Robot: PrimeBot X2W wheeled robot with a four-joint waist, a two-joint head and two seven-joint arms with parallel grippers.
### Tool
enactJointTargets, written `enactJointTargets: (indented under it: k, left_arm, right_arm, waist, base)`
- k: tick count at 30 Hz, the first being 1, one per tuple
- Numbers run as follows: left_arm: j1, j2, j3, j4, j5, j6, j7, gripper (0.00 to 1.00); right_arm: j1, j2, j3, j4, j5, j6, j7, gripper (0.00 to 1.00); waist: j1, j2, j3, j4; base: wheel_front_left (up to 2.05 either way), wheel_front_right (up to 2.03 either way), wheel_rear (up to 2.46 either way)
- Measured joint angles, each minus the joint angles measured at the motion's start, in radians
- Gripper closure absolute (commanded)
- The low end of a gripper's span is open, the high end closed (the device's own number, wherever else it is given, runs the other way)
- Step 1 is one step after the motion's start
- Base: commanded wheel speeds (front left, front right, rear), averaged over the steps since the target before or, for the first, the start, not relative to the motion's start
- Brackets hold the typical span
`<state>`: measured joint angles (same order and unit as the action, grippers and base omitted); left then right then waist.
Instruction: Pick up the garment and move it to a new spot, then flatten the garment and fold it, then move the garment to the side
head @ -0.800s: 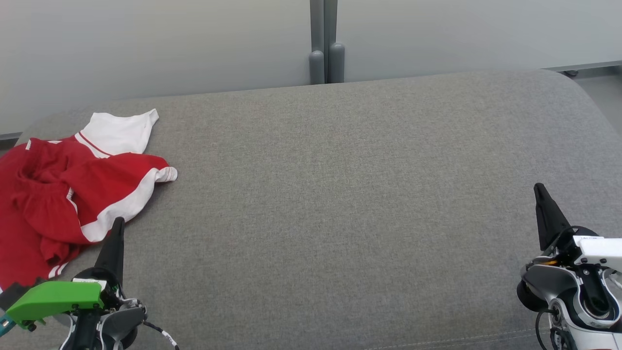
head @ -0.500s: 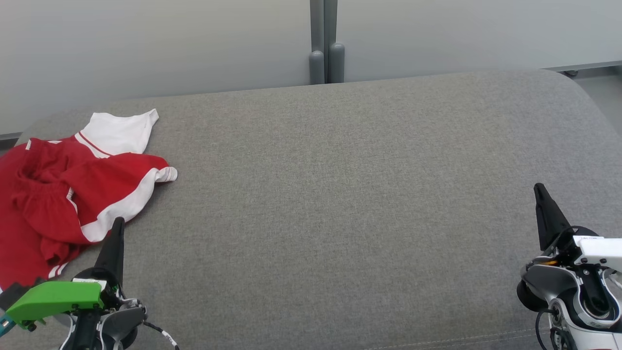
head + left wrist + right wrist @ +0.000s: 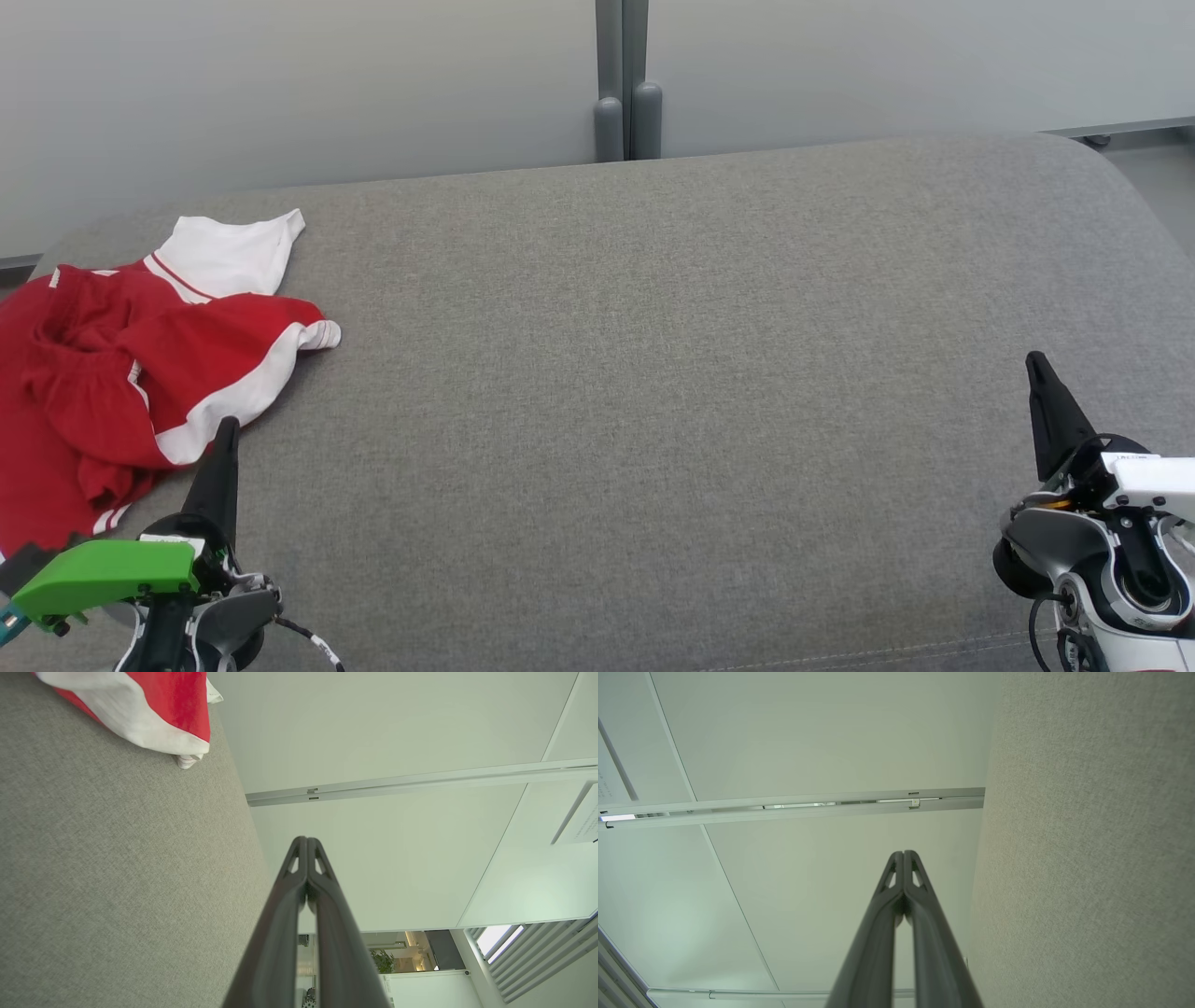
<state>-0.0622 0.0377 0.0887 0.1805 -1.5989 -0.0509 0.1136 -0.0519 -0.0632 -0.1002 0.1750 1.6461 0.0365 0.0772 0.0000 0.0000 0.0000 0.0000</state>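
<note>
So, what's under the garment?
The garment lies crumpled on the grey cushion, which shows bare beside it. Whatever its folds cover is hidden, and its left part runs out of the head view.

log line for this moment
phase: pre-grasp | crumpled red and white garment: far left of grey fabric surface | left gripper: shut, empty | right gripper: shut, empty

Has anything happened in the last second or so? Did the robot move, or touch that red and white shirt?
Nothing visibly changed. The red and white garment lies crumpled at the left end of the grey cushion, untouched. The left gripper stays shut close by it, and the right gripper stays shut at the far right. Neither holds anything.
</note>
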Motion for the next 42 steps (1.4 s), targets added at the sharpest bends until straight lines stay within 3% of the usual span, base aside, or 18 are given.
enactJointTargets:
  k: [27, 28, 42]
  left_arm:
    - [0.011, -0.005, 0.0, 0.02, 0.0, 0.0, 0.0, 1.0]
    - [0.022, -0.01, 0.0, 0.033, 0.0, 0.0, 0.0, 0.0]
    - [0.058, -0.023, -0.012, 0.046, 0.012, -0.002, -0.031, 0.0]
  right_arm:
    - [0.011, 0.006, 0.002, 0.019, 0.0, -0.003, 0.0, 1.0]
    - [0.023, 0.01, 0.004, 0.03, 0.0, -0.003, 0.0, 0.0]
    - [0.06, 0.028, 0.032, 0.035, -0.02, -0.001, -0.024, 0.0]
  waist:
    - [0.0, 0.0, 0.0, 0.0]
    - [0.0, 0.0, 0.0, 0.0]
    - [0.0001, 0.0, 0.001, 0.001]
  base:
    - [0.0, 0.0, 0.0]
    - [0.0, 0.0, 0.0]
    - [0.0, 0.0, 0.0]
